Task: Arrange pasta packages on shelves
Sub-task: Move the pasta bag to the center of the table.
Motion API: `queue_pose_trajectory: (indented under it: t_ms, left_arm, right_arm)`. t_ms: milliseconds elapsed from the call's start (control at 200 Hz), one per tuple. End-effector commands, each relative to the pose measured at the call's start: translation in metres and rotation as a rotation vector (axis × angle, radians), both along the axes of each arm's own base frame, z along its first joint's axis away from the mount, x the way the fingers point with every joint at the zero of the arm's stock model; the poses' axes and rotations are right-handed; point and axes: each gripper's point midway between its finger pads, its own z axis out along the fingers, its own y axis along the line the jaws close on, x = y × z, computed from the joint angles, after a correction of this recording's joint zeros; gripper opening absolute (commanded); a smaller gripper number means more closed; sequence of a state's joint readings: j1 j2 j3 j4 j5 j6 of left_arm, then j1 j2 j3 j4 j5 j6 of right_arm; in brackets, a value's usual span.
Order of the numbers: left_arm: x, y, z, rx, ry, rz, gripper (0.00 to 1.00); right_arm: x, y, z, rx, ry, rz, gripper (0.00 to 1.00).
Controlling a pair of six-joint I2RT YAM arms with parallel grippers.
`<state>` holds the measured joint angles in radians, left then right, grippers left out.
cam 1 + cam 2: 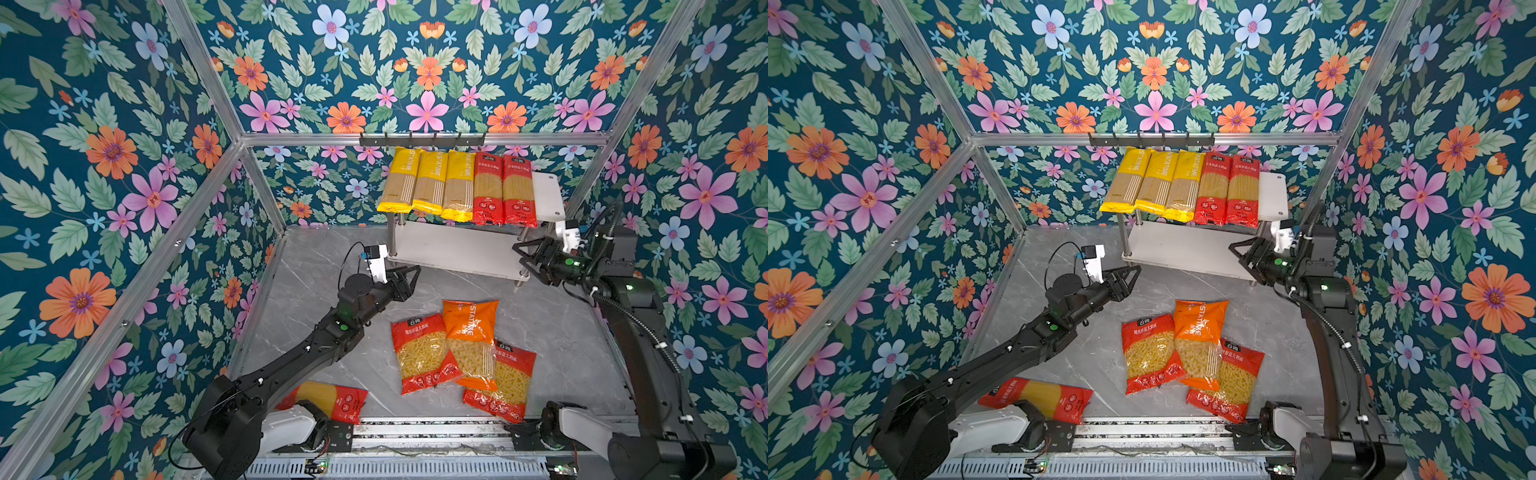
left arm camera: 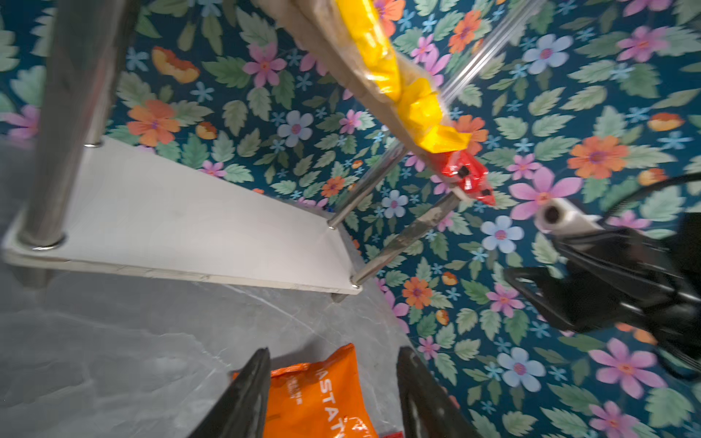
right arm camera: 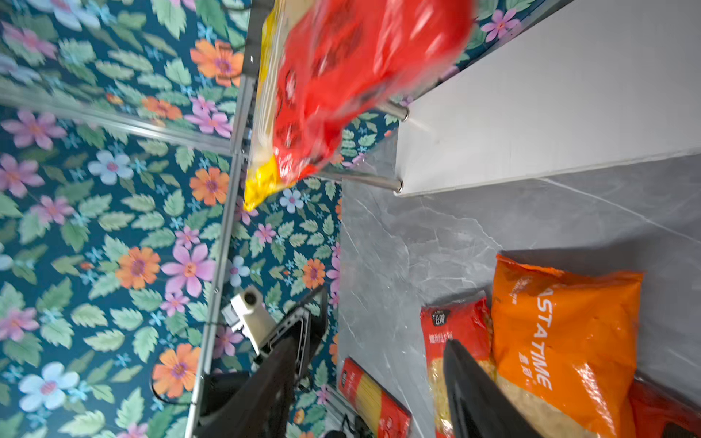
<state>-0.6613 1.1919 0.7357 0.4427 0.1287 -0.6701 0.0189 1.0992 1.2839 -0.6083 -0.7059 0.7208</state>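
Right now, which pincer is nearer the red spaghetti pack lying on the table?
Left. The left pincer is above the table, farther back from the red spaghetti pack; the right pincer is at the shelves' right end, across the workspace.

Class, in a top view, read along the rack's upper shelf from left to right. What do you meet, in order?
first yellow spaghetti pack → second yellow spaghetti pack → third yellow spaghetti pack → first red spaghetti pack → second red spaghetti pack → bare end of the upper shelf
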Motion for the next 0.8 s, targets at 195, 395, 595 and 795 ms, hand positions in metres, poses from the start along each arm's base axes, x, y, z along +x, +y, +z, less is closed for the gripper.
queue_pose_trajectory:
  t_ms: [195, 395, 595, 795]
  left_arm:
    - [0.009, 0.084, -0.093, 0.302, 0.312, 0.359, 0.56]
    - [0.001, 0.131, -0.097, 0.279, 0.34, 0.475, 0.56]
    - [0.001, 0.174, -0.092, 0.299, 0.337, 0.588, 0.6]
    - [0.004, 0.208, -0.064, 0.358, 0.297, 0.684, 0.66]
  right_arm:
    - [-0.045, 0.127, -0.094, -0.283, 0.011, 0.282, 0.58]
    - [-0.074, 0.23, -0.154, -0.314, 0.016, 0.534, 0.52]
    - [-0.116, 0.304, -0.227, -0.435, 0.078, 0.809, 0.5]
    - [-0.15, 0.348, -0.253, -0.481, 0.056, 1.003, 0.54]
